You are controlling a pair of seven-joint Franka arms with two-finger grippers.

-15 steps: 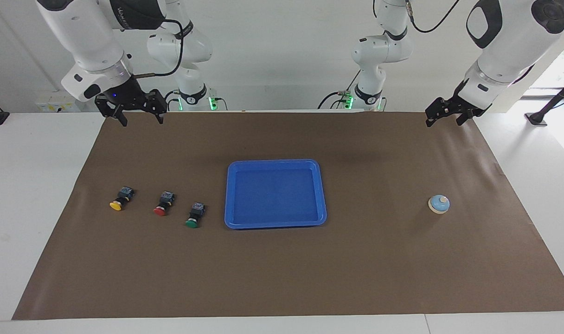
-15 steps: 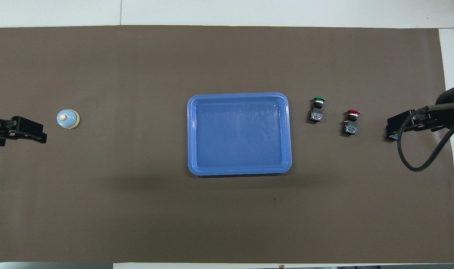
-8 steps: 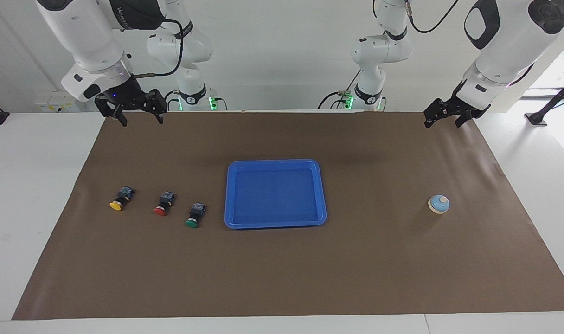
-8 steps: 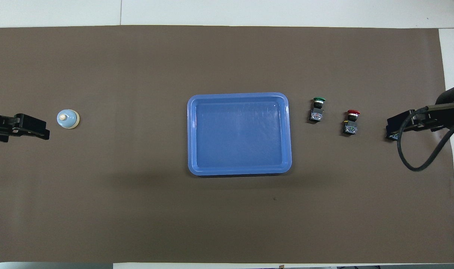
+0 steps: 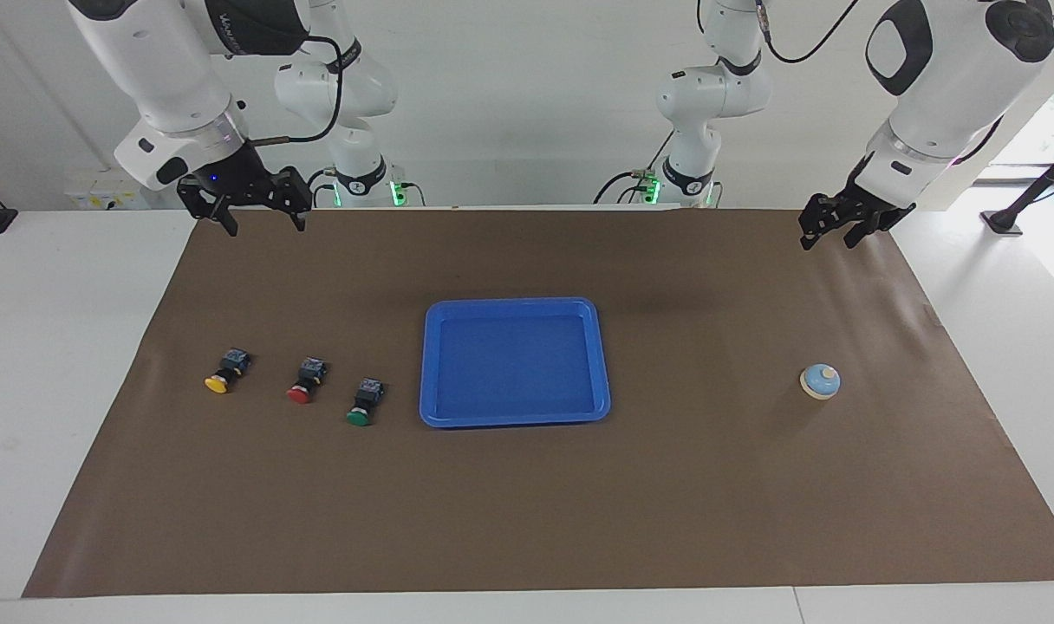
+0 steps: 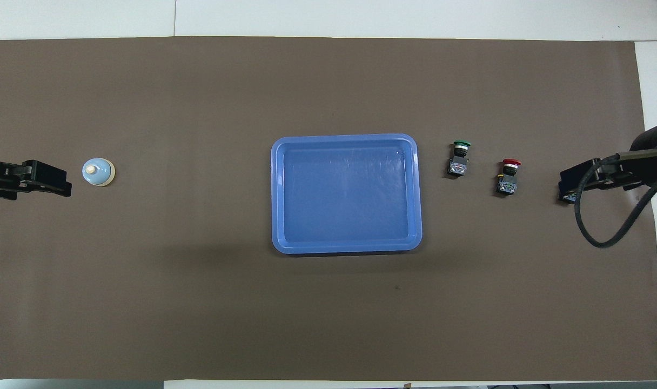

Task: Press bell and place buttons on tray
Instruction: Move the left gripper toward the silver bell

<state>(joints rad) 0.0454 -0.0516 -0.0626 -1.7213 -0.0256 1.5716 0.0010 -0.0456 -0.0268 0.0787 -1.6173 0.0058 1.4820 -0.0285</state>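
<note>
**Nothing pressed, nothing placed: the bell comes first**

The right gripper [image 5: 265,224] hangs spread wide and empty above the brown mat [image 5: 527,520] at the right arm's end; this arm waits. Below it, farther from the robots, the buttons lie on their sides in a row: yellow button [image 5: 224,371], red button [image 5: 306,381], then green button [image 5: 364,403], nearest the empty tray [image 5: 514,302]. The bell [image 5: 820,381] stands alone toward the left arm's end. The left gripper [image 5: 829,232] hangs high above the mat there; it is well open, though whether it is closing I cannot tell. Next, I judge, it must descend squarely onto the bell's knob.
</note>
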